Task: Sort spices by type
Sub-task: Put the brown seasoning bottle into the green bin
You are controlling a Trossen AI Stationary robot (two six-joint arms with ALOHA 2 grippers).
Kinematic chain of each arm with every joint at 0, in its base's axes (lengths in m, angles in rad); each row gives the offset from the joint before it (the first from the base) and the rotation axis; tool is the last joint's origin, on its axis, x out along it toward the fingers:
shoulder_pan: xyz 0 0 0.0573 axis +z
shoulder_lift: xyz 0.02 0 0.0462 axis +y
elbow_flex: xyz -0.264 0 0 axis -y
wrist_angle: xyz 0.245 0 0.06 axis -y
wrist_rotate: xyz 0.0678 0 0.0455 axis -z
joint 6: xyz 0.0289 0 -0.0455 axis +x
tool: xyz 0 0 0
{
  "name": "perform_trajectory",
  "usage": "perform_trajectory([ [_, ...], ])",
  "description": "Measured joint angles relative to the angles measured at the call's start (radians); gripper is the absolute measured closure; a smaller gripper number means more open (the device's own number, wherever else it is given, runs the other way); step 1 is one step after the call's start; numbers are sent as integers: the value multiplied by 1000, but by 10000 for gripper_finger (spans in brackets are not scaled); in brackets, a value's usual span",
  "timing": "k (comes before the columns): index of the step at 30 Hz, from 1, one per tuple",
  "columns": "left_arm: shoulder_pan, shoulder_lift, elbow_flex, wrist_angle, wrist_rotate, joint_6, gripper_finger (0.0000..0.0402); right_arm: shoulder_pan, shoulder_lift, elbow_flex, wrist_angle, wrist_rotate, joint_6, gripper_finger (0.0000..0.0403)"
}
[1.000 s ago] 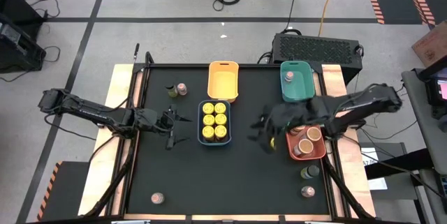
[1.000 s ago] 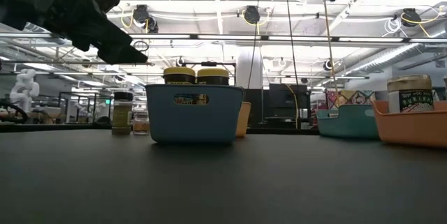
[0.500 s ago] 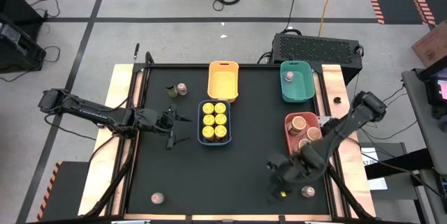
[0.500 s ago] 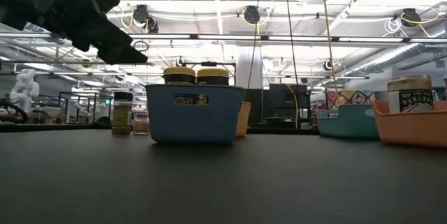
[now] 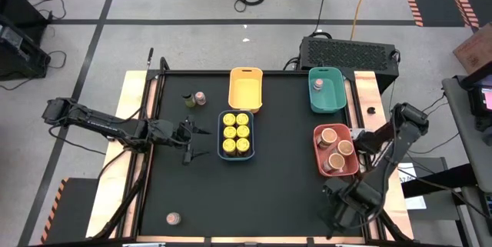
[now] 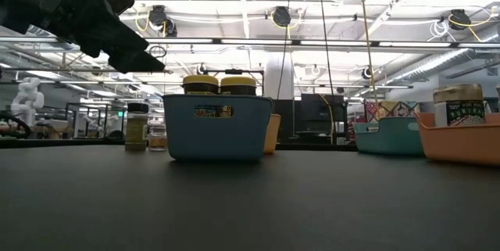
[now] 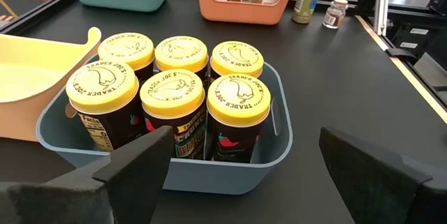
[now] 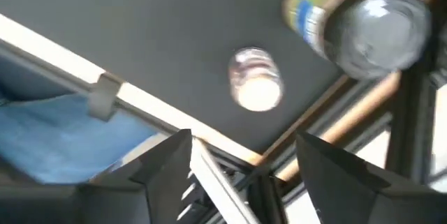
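Six yellow-lidded jars [image 5: 235,132], four trays [image 5: 245,88], three peach-topped tubs [image 5: 335,148], two arms [image 5: 115,127].

Right wrist view is badly smeared: the dark-lidded jar [image 8: 363,23] and small jar [image 8: 255,86] can't be read, but the right end effector [image 5: 336,218] is visible at the desk edge.

Glossy yellow lids [image 7: 238,100] on glass jars in a smooth blue plastic tray [image 7: 283,137]; matt black table [image 5: 261,185].

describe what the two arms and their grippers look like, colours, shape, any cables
Both arms are dark, nearly black, built from slim jointed segments. The left arm has thin dark cables running along it. The left gripper ends in two broad, flat, matte-black fingers with angular edges; the right gripper has the same wedge-like dark fingers. No markings are legible.
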State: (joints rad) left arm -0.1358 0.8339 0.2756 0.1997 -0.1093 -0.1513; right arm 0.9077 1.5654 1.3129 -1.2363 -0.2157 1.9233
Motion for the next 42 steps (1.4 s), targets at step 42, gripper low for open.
perform_trajectory([
  [42, 0, 0, 0, 0, 0, 1, 39, 46, -7, -428, 476, -37, -93, 89],
])
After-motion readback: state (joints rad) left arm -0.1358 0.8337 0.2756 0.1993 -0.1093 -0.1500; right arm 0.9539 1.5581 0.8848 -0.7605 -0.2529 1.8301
